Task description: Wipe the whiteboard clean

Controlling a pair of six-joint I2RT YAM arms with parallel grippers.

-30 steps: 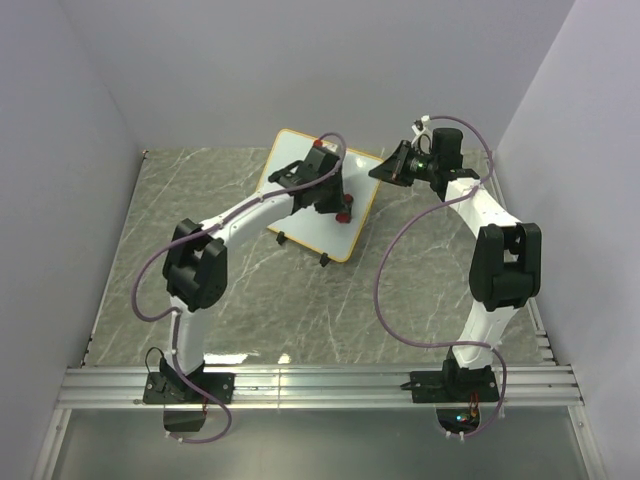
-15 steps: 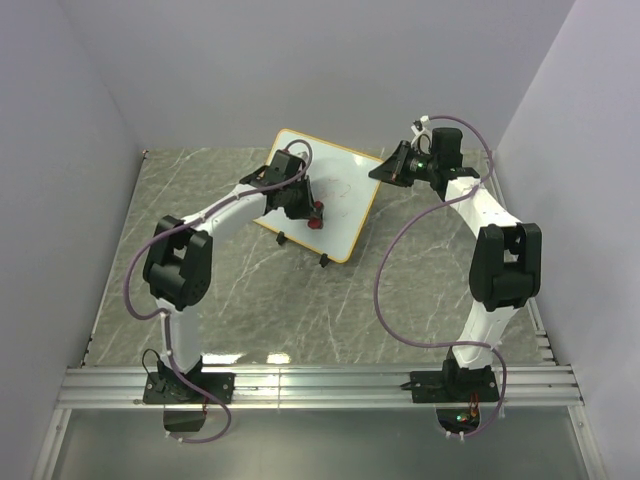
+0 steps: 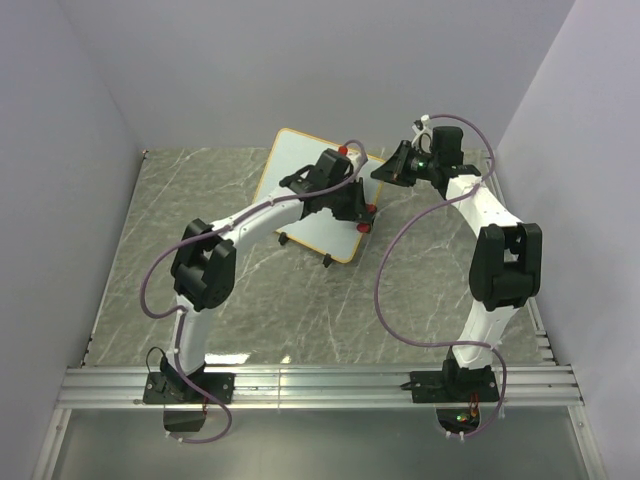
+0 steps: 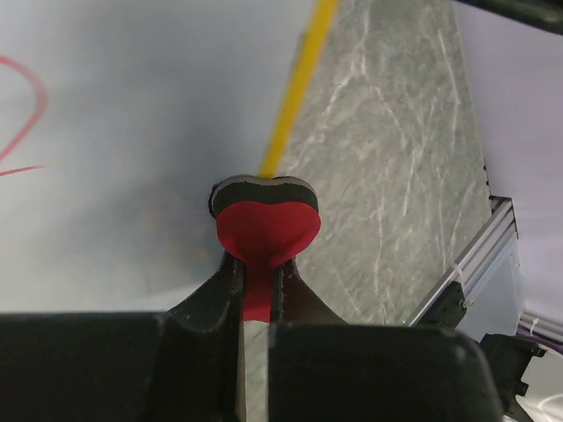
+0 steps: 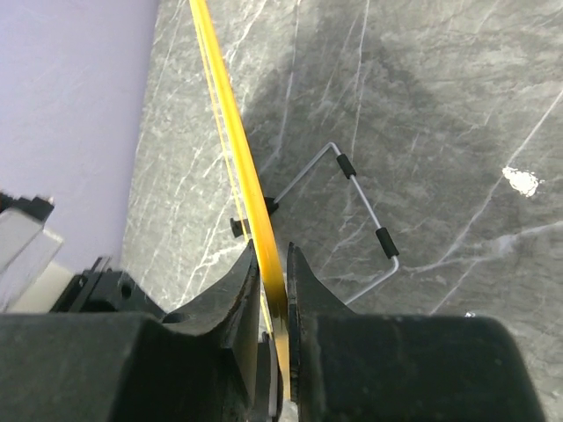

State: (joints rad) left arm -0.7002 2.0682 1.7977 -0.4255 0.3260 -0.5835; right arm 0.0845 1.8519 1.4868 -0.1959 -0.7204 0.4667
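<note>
The grey marbled table (image 3: pixel 200 220) carries the whiteboard (image 3: pixel 290 165), which sits toward the far middle, turned at an angle, with its right corner nearest the right arm. It looks like a thin, stiff, light panel with a slick face. My judgement is that it would skate or tip under a sideways wipe unless braced, and that the yellow-orange rim (image 5: pixel 227 123) is the only sensible place to hold it, since the flat face offers nothing to pinch.

The right end effector (image 5: pixel 273 255) has that hold: in the right wrist view its two fingers are closed on the rim, one on each face of the board, which is seen edge-on. The left end effector (image 4: pixel 257 264) is over the board's right side, clamped on the red heart-shaped grip of the eraser (image 4: pixel 266 220). The eraser's dark pad faces the white surface, just beside the rim. Whether the pad is pressing on the board cannot be told. The eraser appears soft and light, so a firm pinch low on its grip should stop it twisting.

Behind the board a thin wire stand (image 5: pixel 362 207) with black sleeves reaches toward the table, so the panel is likely propped at a tilt and may flex or rock if pushed hard. A red marker stroke (image 4: pixel 31 101) shows on the board, well apart from the eraser, so wiping is not yet done
</note>
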